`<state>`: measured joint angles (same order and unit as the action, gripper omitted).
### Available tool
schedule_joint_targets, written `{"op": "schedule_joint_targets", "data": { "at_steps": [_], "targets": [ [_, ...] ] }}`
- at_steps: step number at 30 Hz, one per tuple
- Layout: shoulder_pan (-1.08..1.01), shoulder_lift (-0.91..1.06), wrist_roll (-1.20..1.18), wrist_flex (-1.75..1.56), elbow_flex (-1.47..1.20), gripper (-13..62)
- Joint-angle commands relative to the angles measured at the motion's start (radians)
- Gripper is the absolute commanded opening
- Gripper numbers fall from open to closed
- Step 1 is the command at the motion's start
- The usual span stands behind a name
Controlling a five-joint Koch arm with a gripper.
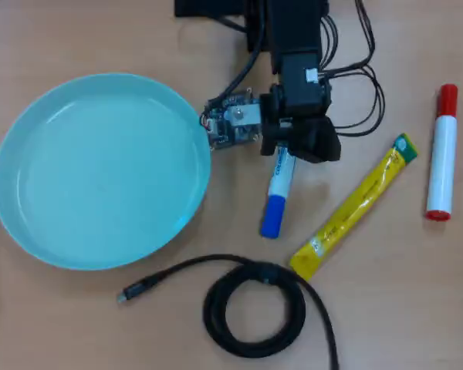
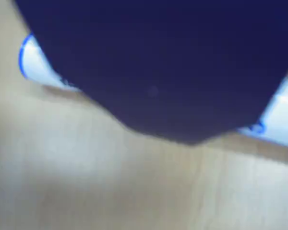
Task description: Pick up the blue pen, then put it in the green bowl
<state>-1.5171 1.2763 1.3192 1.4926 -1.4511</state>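
Observation:
The blue pen (image 1: 277, 196) lies on the wooden table just right of the green bowl (image 1: 100, 169), its blue cap pointing toward the bottom of the overhead view. My gripper (image 1: 284, 149) is down over the pen's upper end and hides that part of the barrel. In the wrist view a dark, blurred jaw fills the upper frame. The white barrel of the pen (image 2: 36, 64) shows behind it on both sides, close to the tabletop. Only one jaw shows, but the gripper is open. The bowl holds nothing.
A white marker with a red cap (image 1: 442, 154) lies at the far right. A yellow sachet (image 1: 355, 204) lies diagonally between it and the pen. A coiled black cable (image 1: 255, 308) sits below the pen. The arm's wires (image 1: 366, 92) loop at the top.

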Motion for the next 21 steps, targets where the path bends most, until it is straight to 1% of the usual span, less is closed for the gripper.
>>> {"op": "schedule_joint_targets", "data": {
  "at_steps": [1,11,13,17,19,21],
  "targets": [
    [-0.021,-0.005,0.009,0.0,0.026,49.7],
    [-0.048,-0.11,0.002,-0.035,0.009,48.6],
    [-0.052,-0.11,0.002,-0.048,-0.008,44.3],
    [-0.055,-0.107,0.0,-0.072,-0.046,27.5],
    [-0.054,-0.107,-0.003,-0.077,-0.057,21.2],
    [-0.052,-0.107,-0.015,-0.077,-0.067,16.5]
  ]
}}
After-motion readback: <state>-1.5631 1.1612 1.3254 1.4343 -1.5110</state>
